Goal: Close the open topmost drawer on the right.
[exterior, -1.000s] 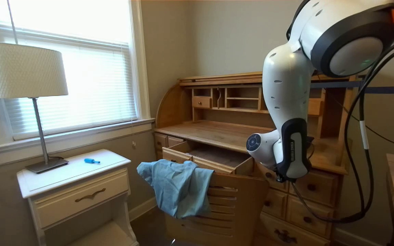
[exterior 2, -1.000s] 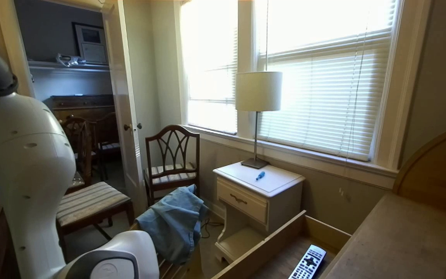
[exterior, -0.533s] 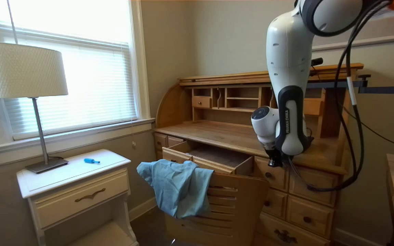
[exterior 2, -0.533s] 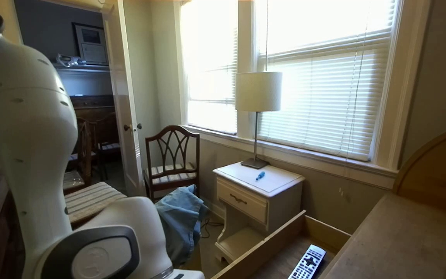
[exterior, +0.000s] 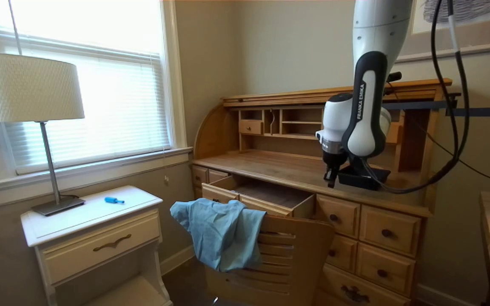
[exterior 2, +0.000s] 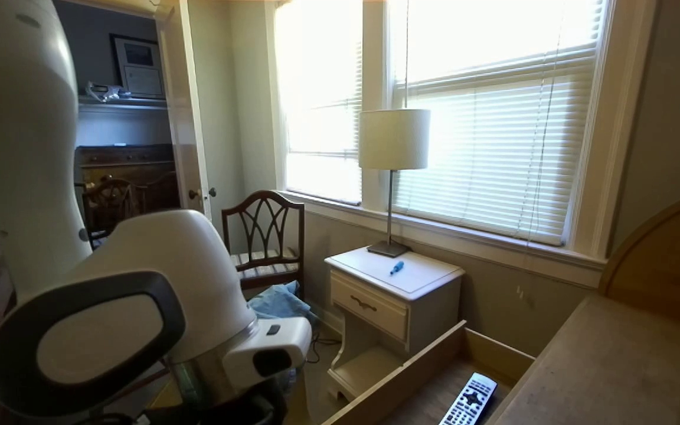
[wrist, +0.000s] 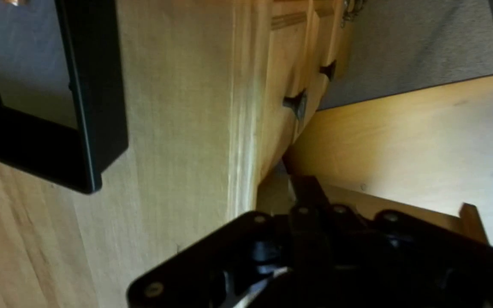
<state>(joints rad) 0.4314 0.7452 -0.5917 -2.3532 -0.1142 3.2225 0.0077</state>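
Note:
The top row on the desk's right side shows two boxy honey-oak drawer fronts, the left one (exterior: 340,206) and the right one (exterior: 398,223), each with a small dark pull. Both look flush with the desk, with no gap or pale inside showing. The left front also shows in the wrist view (wrist: 278,77), under the desktop edge. My gripper (exterior: 330,180) points down just in front of the desktop edge, above the left front and touching nothing that I can see. In the wrist view its fingertips (wrist: 308,188) are together and hold nothing.
The wide centre drawer (exterior: 304,208) stands open with a remote (exterior 2: 471,398) inside. A wooden chair (exterior: 302,255) with a blue cloth (exterior: 223,233) stands before it. A black tray (wrist: 105,115) lies on the desktop beside my gripper. A white nightstand (exterior: 100,231) stands apart.
My arm has risen from in front of the right-hand drawers to above the desktop edge, and the gripper now points down at a slant. The drawer fronts it covered now show.

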